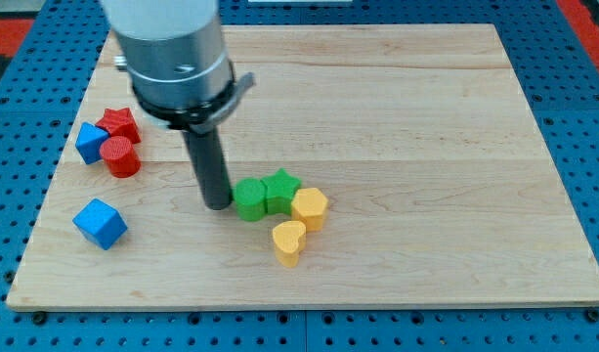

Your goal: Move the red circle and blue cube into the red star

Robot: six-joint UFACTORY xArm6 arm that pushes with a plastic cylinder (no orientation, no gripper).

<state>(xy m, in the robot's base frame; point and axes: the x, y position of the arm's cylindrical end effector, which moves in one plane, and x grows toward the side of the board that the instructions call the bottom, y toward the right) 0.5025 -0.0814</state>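
Eight small blocks sit on your pale wooden surface (426,147), in two clusters plus one loner. Your task cluster is at the view's left: the red star-shaped block (118,123) has the red cylinder-shaped circle block (120,156) touching it just below, and a blue block (91,143) pressed against its left side. So, judging by contact, the red circle already looks delivered. A second blue cube (101,223) lies apart, lower left, well below the star; if that is the one meant, it is not yet in.

Your end effector is a straight dark rod with no jaws, so nothing to spread or pinch. Its tip (218,206) rests on the surface near centre, touching or just beside the left face of the green round block (248,199). That green block abuts the green star block (281,190), with the yellow hexagon block (310,207) and yellow heart block (289,242) right beside.

The tip is well apart from the blue cube, on its right. You likely need to get below it to push it upward toward the star.
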